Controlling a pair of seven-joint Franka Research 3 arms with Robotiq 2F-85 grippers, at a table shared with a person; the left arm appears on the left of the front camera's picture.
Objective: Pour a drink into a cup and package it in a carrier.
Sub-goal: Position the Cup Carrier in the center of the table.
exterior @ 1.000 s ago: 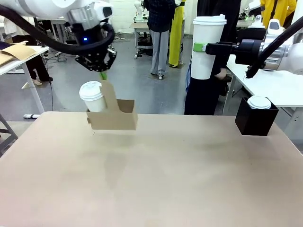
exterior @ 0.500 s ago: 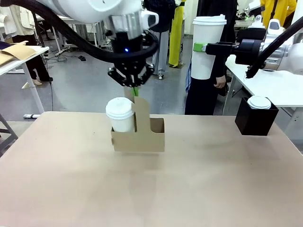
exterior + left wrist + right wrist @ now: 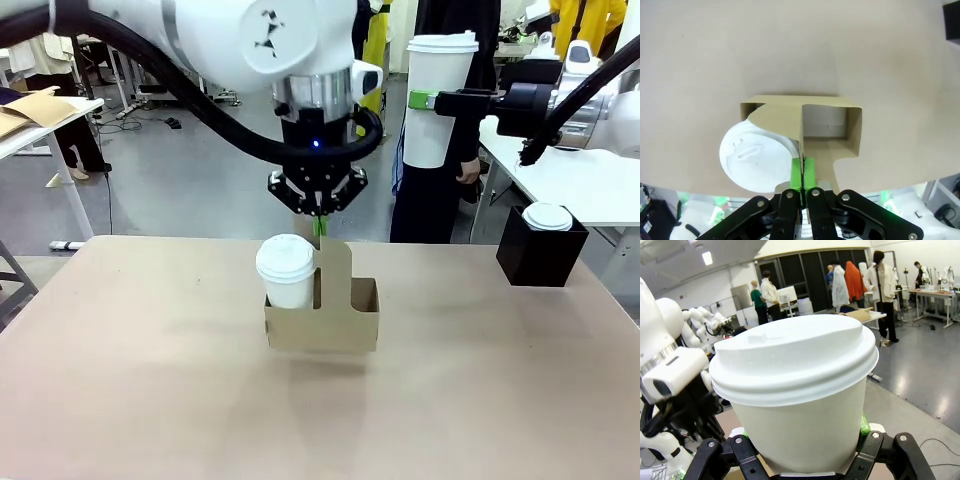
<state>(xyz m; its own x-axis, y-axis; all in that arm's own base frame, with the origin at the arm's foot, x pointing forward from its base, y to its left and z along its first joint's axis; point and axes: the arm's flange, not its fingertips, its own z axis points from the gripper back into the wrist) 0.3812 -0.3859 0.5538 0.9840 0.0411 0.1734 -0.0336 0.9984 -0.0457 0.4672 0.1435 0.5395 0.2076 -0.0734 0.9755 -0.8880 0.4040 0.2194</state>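
Item one: the tan table (image 3: 150, 390) is spanning the near field. The white left arm (image 3: 250, 40) is reaching in from the left and hanging over the table's middle, toward the far edge. A person in dark clothing (image 3: 440, 205) is standing at the far side, right of centre.

Item two: the carrier (image 3: 322, 328) is hanging in the air over mid-table below the left gripper (image 3: 320, 228). That gripper's green pads are pressed together on the top edge of the carrier's upright handle panel, pinching it; the left wrist view (image 3: 803, 172) is confirming the pinch. An offset shadow on the table (image 3: 790, 50) is suggesting that the carrier (image 3: 852, 131) is hanging slightly clear of the surface.

Item three: the tall white cup (image 3: 437, 100), lidded, is being held upright in the air at far right, well apart from the carrier. The right gripper (image 3: 428, 100) is clamping it from the right at mid-height; its own view (image 3: 800, 460) is showing the cup (image 3: 800, 405) between both fingers.

Item four: a black box (image 3: 540, 258) is resting near the table's right edge.

Item five: a short lidded cup (image 3: 287, 272) is occupying the carrier's left slot (image 3: 757, 160). Another small white lidded cup (image 3: 547, 217) is sitting in the black box.
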